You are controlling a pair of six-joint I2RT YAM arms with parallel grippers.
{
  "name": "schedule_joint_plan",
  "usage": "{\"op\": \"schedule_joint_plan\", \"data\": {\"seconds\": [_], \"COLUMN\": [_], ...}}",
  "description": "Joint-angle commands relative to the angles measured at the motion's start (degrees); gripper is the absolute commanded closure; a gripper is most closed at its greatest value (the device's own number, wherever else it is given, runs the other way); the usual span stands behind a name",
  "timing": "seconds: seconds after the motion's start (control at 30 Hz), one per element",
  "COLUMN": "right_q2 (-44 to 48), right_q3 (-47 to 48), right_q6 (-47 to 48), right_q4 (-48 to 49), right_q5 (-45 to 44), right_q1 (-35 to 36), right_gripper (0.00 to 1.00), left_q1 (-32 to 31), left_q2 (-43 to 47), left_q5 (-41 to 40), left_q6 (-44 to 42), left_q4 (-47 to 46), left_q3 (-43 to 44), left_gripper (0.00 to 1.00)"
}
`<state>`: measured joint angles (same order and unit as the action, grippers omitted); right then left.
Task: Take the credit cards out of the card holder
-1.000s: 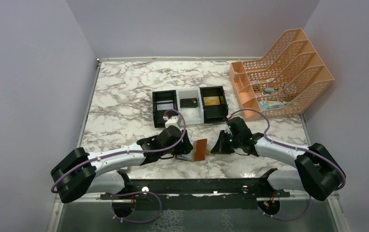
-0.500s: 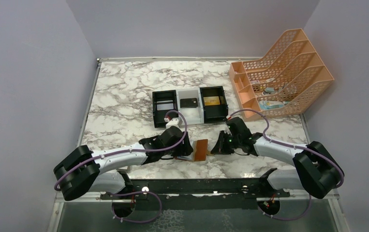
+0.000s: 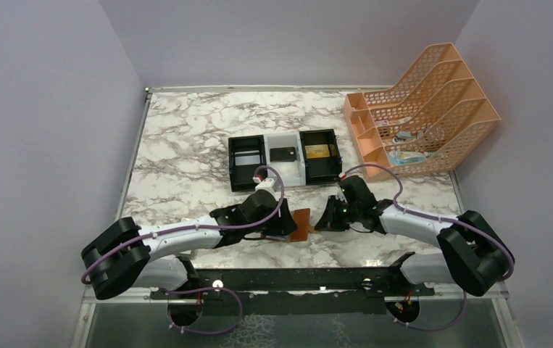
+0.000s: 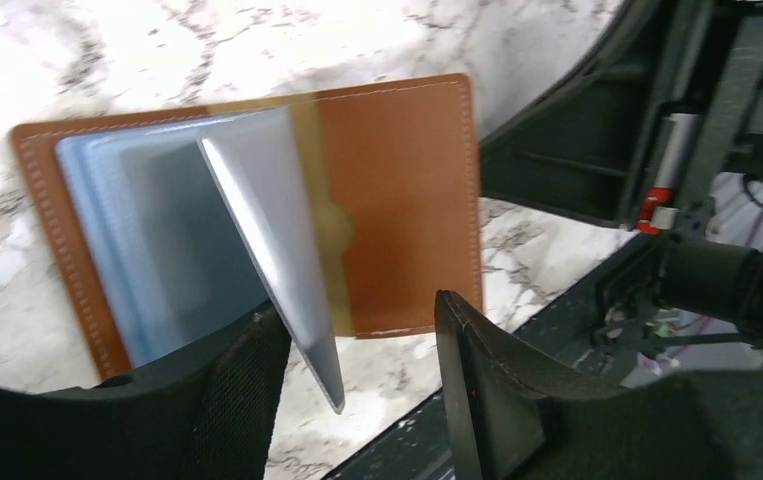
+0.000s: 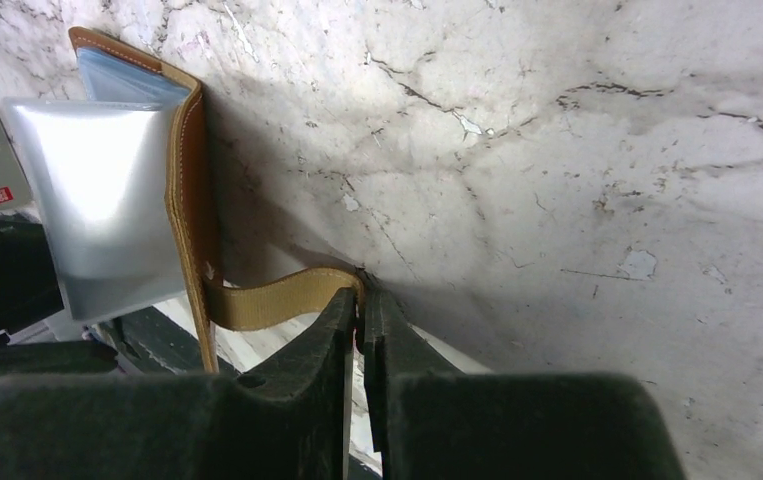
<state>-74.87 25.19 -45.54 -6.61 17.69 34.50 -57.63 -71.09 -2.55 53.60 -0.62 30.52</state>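
The brown card holder (image 4: 397,190) lies open on the marble, its pale blue pockets (image 4: 147,240) on the left half. One silvery plastic pocket leaf sticks up from the holder's spine. Its lower edge hangs between the jaws of my left gripper (image 4: 357,315), close to the left finger (image 4: 242,395); the jaws stand apart and do not clamp it. My right gripper (image 5: 361,300) is shut on the holder's tan snap tab (image 5: 277,300) and keeps the card holder (image 5: 189,160) spread. From above, the card holder (image 3: 301,225) sits between my left gripper (image 3: 284,226) and my right gripper (image 3: 324,220).
A black-and-white three-compartment tray (image 3: 231,163) stands behind the grippers, with a gold card (image 3: 317,151) in its right bay and a dark item (image 3: 283,154) in the middle one. An orange file rack (image 3: 425,109) fills the back right. A black rail (image 3: 295,279) runs along the near edge.
My left gripper has slid right over the pocket side of the card holder, and its jaws have narrowed slightly. The right gripper keeps its hold on the tab, almost still.
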Motion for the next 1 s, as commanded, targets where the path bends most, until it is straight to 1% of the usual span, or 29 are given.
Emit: {"op": "schedule_joint_plan", "data": {"seconds": [0.0, 0.07, 0.13, 0.17, 0.3, 0.37, 0.47, 0.63, 0.7, 0.77, 0.83, 0.9, 0.97], "right_q2": [1.7, 3.4, 5.4, 6.6, 10.8, 12.5, 14.0, 13.8, 14.1, 14.5, 14.3, 13.2, 11.6], "right_q3": [-1.0, -1.2, -1.0, -0.8, 1.4, 2.9, 5.5, 10.5, 12.1, 13.1, 13.9, 14.8, 15.0], "right_q6": [-0.8, -1.3, -1.8, -2.0, -2.4, -2.2, -1.5, -1.0, -0.7, 0.2, 1.3, 2.1, 2.3], "right_q4": [0.2, -0.3, -1.5, -2.2, -7.5, -9.9, -11.5, -13.3, -14.2, -14.1, -12.9, -12.0, -10.2], "right_q5": [-2.0, -2.8, -4.0, -4.7, -9.2, -11.3, -11.5, -9.2, -9.6, -9.5, -7.2, -3.4, -0.2], "right_q1": [-0.2, -0.2, -0.2, -0.1, -0.2, -0.2, -0.2, -0.2, -0.2, -0.2, -0.2, -0.2, -0.2], "right_gripper": [0.89, 0.85, 0.75, 0.72, 0.63, 0.61, 0.61, 0.61, 0.6, 0.58, 0.58, 0.7, 0.8], "left_q1": [-0.8, -1.5, -2.1, -2.4, -2.9, -3.0, -3.2, -3.2, -3.3, -3.3, -3.3, -3.3, -3.4], "left_q2": [-2.7, -4.6, -6.9, -7.9, -10.5, -11.1, -11.5, -12.8, -12.9, -12.3, -11.9, -12.0, -12.6], "left_q5": [6.4, 7.5, 8.3, 8.4, 8.2, 8.2, 8.3, 9.1, 9.1, 9.1, 9.0, 9.3, 9.8], "left_q6": [-1.5, -1.8, -2.7, -3.2, -4.0, -4.3, -5.1, -5.7, -6.1, -6.6, -7.6, -9.1, -9.8], "left_q4": [-10.1, -12.5, -13.3, -13.3, -13.4, -13.5, -13.5, -13.5, -13.5, -13.4, -13.4, -13.4, -13.4], "left_q3": [0.5, 0.9, 2.1, 2.8, 4.4, 4.6, 4.5, 4.1, 4.2, 4.5, 5.0, 5.7, 6.2], "left_gripper": [0.45, 0.45, 0.45, 0.45, 0.45, 0.44, 0.44, 0.44, 0.43, 0.41, 0.42, 0.47, 0.5]}}
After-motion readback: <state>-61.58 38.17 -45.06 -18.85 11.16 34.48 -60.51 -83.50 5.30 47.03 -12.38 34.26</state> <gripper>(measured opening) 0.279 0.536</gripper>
